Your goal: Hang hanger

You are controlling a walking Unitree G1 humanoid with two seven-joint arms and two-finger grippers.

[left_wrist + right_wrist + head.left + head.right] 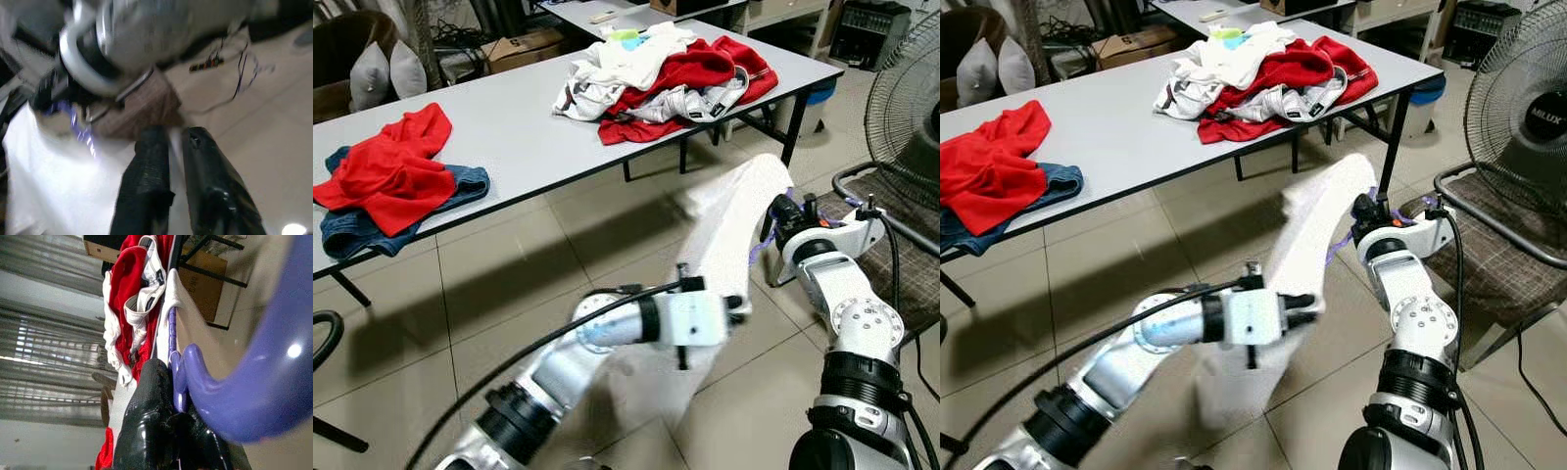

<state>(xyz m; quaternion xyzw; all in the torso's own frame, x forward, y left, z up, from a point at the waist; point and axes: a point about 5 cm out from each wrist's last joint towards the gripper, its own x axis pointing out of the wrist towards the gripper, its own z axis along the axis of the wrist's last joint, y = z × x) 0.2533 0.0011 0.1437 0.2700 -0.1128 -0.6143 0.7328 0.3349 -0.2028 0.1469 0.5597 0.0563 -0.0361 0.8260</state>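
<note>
We are pinching the purple hanger [254, 377] in our right gripper [168, 431], above the floor beside the table [509, 137]; our left gripper [171, 161] is nipping the white garment [729, 230] draped on it.

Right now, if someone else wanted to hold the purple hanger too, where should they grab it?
Probably the curved hook of the purple hanger, coming from the chair's side. The right hand already pinches the neck beneath the hook, and the white garment hides part of the rest. The left hand holds that garment lower down, so the hook looks like a bare part.
</note>
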